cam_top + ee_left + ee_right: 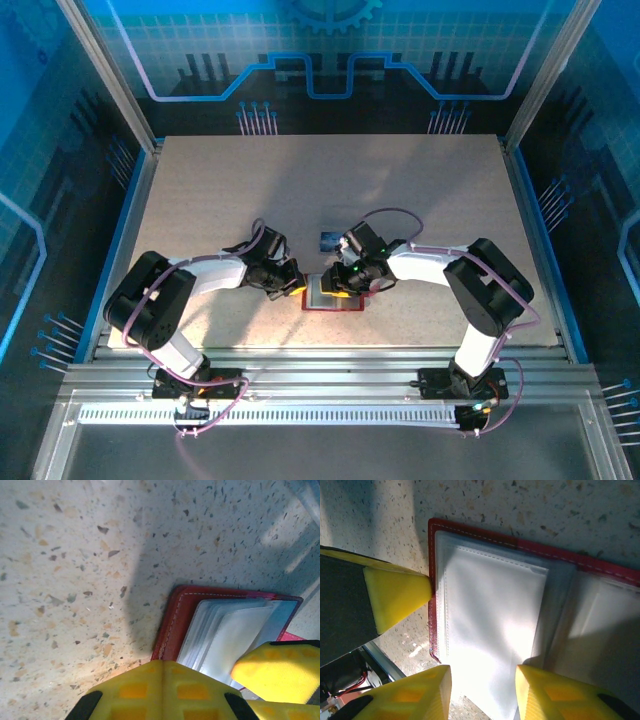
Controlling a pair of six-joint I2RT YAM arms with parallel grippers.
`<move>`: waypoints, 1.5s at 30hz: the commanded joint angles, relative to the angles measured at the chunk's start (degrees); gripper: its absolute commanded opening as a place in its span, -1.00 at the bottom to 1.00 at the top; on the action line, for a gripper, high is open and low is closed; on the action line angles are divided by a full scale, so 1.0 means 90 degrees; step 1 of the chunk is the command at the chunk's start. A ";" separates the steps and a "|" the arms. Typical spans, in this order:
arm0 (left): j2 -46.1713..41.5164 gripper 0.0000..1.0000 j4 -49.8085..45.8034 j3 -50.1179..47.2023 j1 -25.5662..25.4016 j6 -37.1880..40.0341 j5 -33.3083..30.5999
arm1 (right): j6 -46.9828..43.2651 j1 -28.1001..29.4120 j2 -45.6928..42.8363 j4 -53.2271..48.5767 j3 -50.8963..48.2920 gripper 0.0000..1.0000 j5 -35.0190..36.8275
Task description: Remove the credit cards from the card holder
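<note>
The card holder [333, 299] lies open on the table between both arms: a dark red wallet [520, 545] with whitish clear pocket leaves [490, 615]. My left gripper [162, 664] is shut, its yellow tip resting at the wallet's red stitched edge [172, 625]. That tip [395, 597] appears beside the wallet in the right wrist view. My right gripper [482, 690] is open, with its fingers [427, 690] astride one raised pocket leaf; I cannot tell whether they touch it. One dark blue credit card [328, 239] lies on the table behind the wallet. No card shows inside the pockets.
The speckled beige table [200, 200] stretches wide to the left, right and back. Metal rails [320, 365] run along the near edge, and blue panel walls [320, 60] enclose the cell.
</note>
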 commanded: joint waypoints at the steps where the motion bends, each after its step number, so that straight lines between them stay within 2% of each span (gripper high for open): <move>1: 0.0138 -0.90 -0.0220 0.0166 -0.0050 0.0157 -0.0015 | -0.0126 0.0007 -0.0155 -0.0316 0.0073 -0.21 0.0174; 13: -0.0047 -0.87 -0.0321 0.0265 -0.0047 0.0118 -0.0024 | -0.0046 -0.0041 -0.0204 -0.0135 -0.0073 -0.21 0.0123; 20: -0.0376 -0.74 -0.0400 0.0468 -0.0126 -0.0016 0.0089 | 0.0031 -0.0090 -0.0206 0.0123 -0.0312 -0.22 0.0010; 28: -0.0216 -0.67 -0.0112 0.0600 -0.0368 -0.0291 0.0283 | 0.0101 -0.0139 -0.0228 0.0322 -0.0507 -0.22 -0.0028; 37: 0.0106 -0.49 0.0211 0.0501 -0.0492 -0.0507 0.0420 | 0.0130 -0.0187 -0.0219 0.0454 -0.0581 -0.23 -0.0114; 45: 0.0148 -0.30 0.0054 0.0517 -0.0501 -0.0458 0.0273 | 0.0141 -0.0199 -0.0214 0.0471 -0.0610 -0.23 -0.0138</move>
